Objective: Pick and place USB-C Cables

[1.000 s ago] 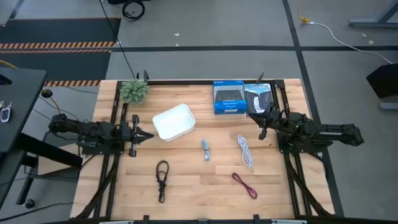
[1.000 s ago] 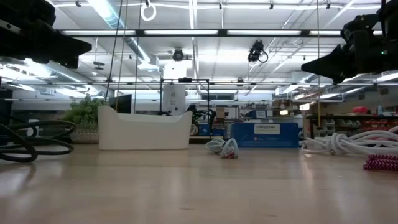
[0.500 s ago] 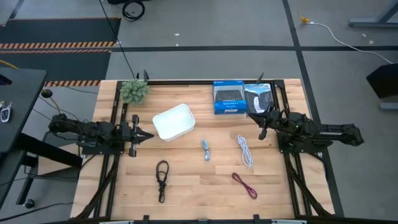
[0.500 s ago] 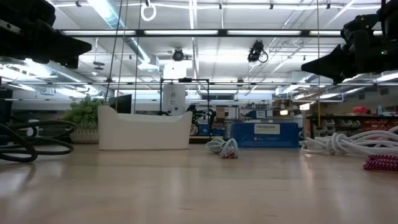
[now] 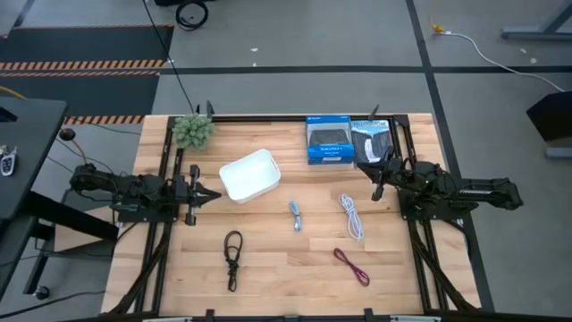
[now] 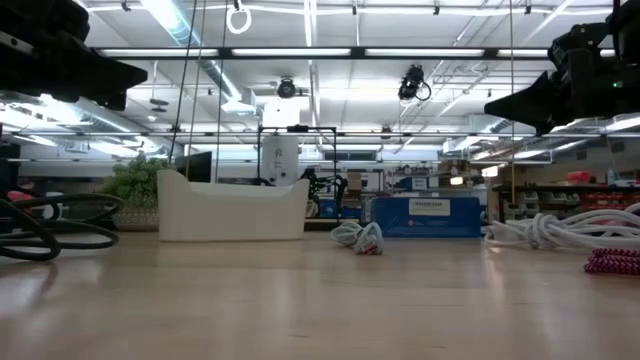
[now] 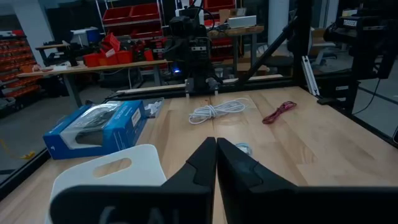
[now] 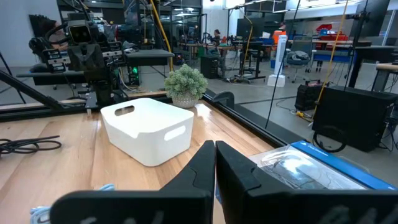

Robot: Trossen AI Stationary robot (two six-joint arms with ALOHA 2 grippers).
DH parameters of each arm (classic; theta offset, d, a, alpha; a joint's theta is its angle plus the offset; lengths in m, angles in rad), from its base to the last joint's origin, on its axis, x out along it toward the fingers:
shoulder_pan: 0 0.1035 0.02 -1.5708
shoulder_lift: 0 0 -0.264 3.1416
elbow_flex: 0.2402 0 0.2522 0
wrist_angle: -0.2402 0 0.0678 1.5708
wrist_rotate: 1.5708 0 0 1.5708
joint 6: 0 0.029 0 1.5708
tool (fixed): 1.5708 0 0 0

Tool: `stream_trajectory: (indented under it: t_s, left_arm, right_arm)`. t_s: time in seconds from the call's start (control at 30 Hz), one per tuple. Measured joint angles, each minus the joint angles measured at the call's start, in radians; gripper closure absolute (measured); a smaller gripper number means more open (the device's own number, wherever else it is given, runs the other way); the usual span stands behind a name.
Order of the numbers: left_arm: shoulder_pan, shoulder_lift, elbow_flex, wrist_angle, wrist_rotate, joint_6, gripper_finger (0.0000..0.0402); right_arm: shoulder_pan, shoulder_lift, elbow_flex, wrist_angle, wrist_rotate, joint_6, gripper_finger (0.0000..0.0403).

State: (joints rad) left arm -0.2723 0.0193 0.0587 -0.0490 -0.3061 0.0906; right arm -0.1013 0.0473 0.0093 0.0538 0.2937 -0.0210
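Four USB-C Cables loose on desk — black, grey-blue, white, dark red. Left gripper, right gripper pressed together, parked at edges. Best to spread fingers, drop onto bundle's thick middle — then pinch.

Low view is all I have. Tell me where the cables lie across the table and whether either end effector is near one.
Observer: Four cables lie loose in the table's front half: black, grey-blue, white, red.
Operator: Give me the bin's position.
Observer: The white bin sits behind the black cable, by the left end effector, and looks empty.
Operator: Report the end effectors.
Observer: Both are shut. The left one waits beside the bin; the right end effector is just behind the white cable, holding nothing.
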Motion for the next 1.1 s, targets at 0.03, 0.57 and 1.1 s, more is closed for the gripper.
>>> stream_trajectory:
  t_s: [0.03, 0.57, 1.1]
  left_arm:
    - [0.0, 0.0, 0.0, 0.0, 0.0, 0.0, 0.0381]
    - [0.0, 0.0, 0.0, 0.0, 0.0, 0.0, 0.0381]
    - [0.0, 0.0, 0.0, 0.0, 0.0, 0.0, 0.0381]
  right_arm:
    - [0.0, 0.0, 0.0, 0.0, 0.0, 0.0, 0.0383]
    - [0.0, 0.0, 0.0, 0.0, 0.0, 0.0, 0.0383]
    - [-0.002, 0.046, 0.0, 0.363, 0.009, 0.376, 0.0383]
